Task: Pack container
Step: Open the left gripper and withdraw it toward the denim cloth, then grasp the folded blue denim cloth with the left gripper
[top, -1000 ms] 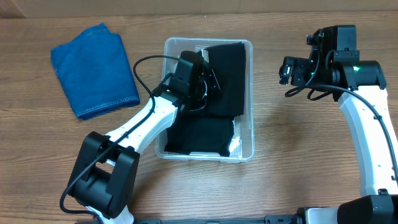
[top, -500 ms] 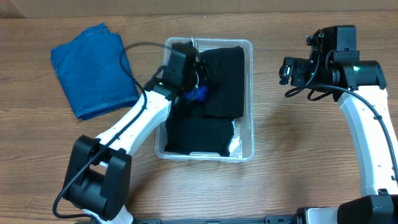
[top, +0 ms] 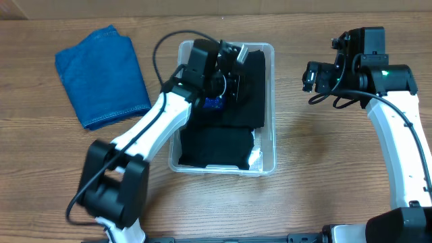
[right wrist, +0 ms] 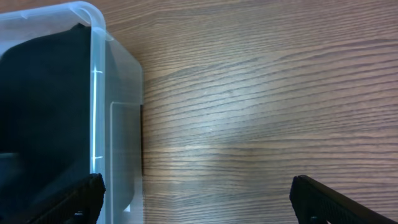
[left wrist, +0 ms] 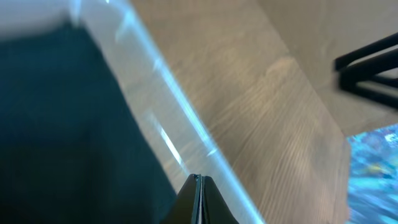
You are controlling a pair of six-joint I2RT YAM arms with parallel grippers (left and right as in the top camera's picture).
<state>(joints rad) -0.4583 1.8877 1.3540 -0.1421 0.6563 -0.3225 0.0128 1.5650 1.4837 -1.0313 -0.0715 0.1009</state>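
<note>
The clear plastic container stands mid-table with black folded cloth inside. Its rim shows in the left wrist view and its wall in the right wrist view. My left gripper is shut and empty, above the container's far end over the black cloth; its closed fingertips sit by the rim. My right gripper is open and empty, held above the table to the right of the container; its fingers are spread wide.
A folded blue cloth lies on the wooden table at the far left, apart from the container. Bare wood lies between the container and my right arm.
My left gripper has moved from the container's left-middle toward its far end and turned. The right arm has not moved.
</note>
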